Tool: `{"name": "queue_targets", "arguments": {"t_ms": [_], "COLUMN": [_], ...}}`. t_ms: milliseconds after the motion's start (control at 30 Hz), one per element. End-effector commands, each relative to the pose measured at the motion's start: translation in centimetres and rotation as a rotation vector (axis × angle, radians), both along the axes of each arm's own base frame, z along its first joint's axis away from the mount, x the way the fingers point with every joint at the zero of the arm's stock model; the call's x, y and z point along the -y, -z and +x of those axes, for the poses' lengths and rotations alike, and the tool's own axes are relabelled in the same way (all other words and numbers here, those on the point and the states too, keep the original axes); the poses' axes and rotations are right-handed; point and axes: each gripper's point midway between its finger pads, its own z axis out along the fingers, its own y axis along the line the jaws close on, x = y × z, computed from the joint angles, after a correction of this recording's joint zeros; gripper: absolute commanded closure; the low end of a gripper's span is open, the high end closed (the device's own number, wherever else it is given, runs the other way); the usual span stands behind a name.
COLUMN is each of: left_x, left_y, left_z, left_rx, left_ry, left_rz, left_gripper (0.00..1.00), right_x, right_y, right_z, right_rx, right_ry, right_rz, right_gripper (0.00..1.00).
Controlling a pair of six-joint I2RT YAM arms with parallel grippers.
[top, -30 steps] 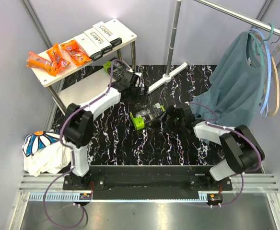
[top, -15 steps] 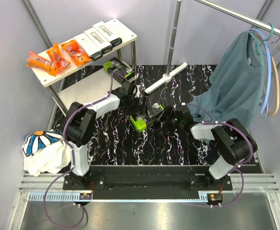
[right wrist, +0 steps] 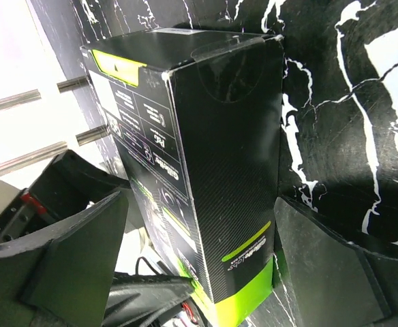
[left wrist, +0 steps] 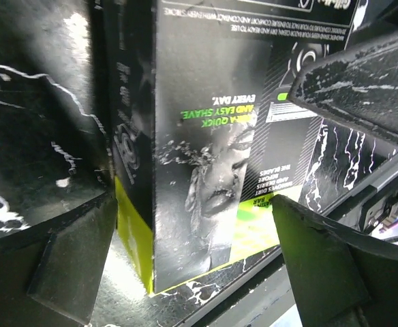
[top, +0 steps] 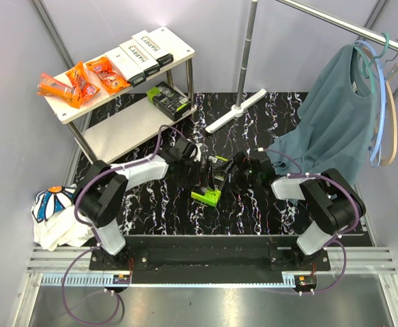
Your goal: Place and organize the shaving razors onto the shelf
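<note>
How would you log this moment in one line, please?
left gripper: open, straddling razor pack | right gripper: open, straddling it too | pack: on table, ungripped

Centre pack [top: 207, 195] showing black carbon-weave, lime-green base. Packets [top: 83, 80] at 10 o'clock glowing orange. Boxes [top: 144, 49] at 11 showing white, black ends. Tabletop [top: 165, 206] showing black marble, white veining.

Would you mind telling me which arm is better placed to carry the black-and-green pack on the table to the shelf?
Probably left. The left gripper and right gripper both stand open astride the black-and-green pack, but the shelf lies on the left arm's side.
</note>
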Motion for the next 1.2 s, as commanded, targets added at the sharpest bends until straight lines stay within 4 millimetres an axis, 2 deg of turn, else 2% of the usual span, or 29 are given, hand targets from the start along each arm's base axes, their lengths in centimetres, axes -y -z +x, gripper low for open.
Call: {"name": "queue_targets", "arguments": {"t_ms": [0,133,167,233,267,300,367,467,500,567,600,667,700,767,800,867,900,933,967,1000,1100,1167], "left_x": [-0.7,-1.5,-1.5,-1.0,-0.5,0.4,1.4,2.4,2.4,2.4,2.2,2.5,2.5,2.9,2.9,3.2,3.3,3.3,3.2,2.8,1.8,0.9], "left_y": [-2.4,-2.8,-1.4,-1.2,0.1,-0.1,0.7,0.8,1.2,0.4,0.6,-0.8,-0.5,-2.1,-1.7,-3.2,-2.6,-3.6,-3.8,-3.8,-4.0,-3.2], "left_z": [2.0,5.5,5.8,6.8,7.0,6.7,6.6,5.1,4.2,3.6,2.4,1.7,0.1,-1.1,-2.8,-4.3,-6.1,-6.9,-7.7,-9.3,-12.0,-13.7], "left_rx": [0.062,0.055,0.017,-0.012,-0.045,-0.076,-0.112,-0.164,-0.176,-0.156,-0.184,-0.160,-0.198,-0.172,-0.197,-0.169,-0.197,-0.178,-0.189,-0.187,-0.195,-0.225], "left_ry": [-0.072,-0.142,-0.143,-0.133,-0.120,-0.091,-0.070,-0.039,-0.029,-0.020,-0.019,-0.005,-0.005,0.015,0.020,0.033,0.041,0.051,0.041,0.049,0.031,0.002], "left_rz": [-0.031,-0.049,-0.033,-0.068,-0.079,-0.131,-0.183,-0.244,-0.236,-0.249,-0.251,-0.296,-0.302,-0.339,-0.325,-0.349,-0.332,-0.347,-0.345,-0.338,-0.335,-0.318], "left_gripper": [0.01,0.01,0.01,0.01,0.01,0.01,0.02,0.03,0.04,0.04,0.04,0.05,0.07,0.09,0.09,0.11,0.12,0.14,0.14,0.15,0.16,0.16], "right_x": [0.1,0.2,0.3,0.1,0.0,-0.2,-0.5,-1.2,-1.5,-2.1,-2.4,-3.0,-3.9,-4.6,-5.5,-6.0,-6.2,-6.4,-6.5,-6.3,-5.9,-5.2], "right_y": [0.3,1.0,1.2,1.7,1.8,1.7,2.2,2.4,2.2,2.0,1.6,1.1,0.2,-0.8,-2.0,-2.5,-4.0,-3.5,-3.8,-4.7,-4.8,-3.6], "right_z": [0.1,0.1,0.1,0.1,0.2,0.3,0.5,0.5,0.4,0.2,0.1,-0.4,-0.9,-1.6,-2.3,-3.6,-3.8,-5.3,-5.9,-6.5,-9.3,-11.5], "right_rx": [0.014,0.002,-0.001,-0.013,-0.010,-0.008,-0.016,-0.013,-0.016,-0.005,-0.002,0.007,0.022,0.030,0.054,0.043,0.076,0.039,0.041,0.060,0.029,-0.033], "right_ry": [-0.011,-0.007,-0.007,-0.012,-0.015,-0.021,-0.025,-0.040,-0.051,-0.070,-0.083,-0.100,-0.126,-0.155,-0.179,-0.208,-0.205,-0.227,-0.233,-0.231,-0.257,-0.275], "right_rz": [-0.011,-0.025,-0.028,-0.031,-0.028,-0.019,-0.004,0.029,0.045,0.061,0.074,0.085,0.098,0.104,0.114,0.093,0.091,0.060,0.050,0.052,0.026,-0.017], "right_gripper": [0.03,0.06,0.07,0.08,0.09,0.11,0.15,0.18,0.20,0.22,0.23,0.24,0.25,0.27,0.28,0.29,0.30,0.30,0.30,0.30,0.30,0.30]}}
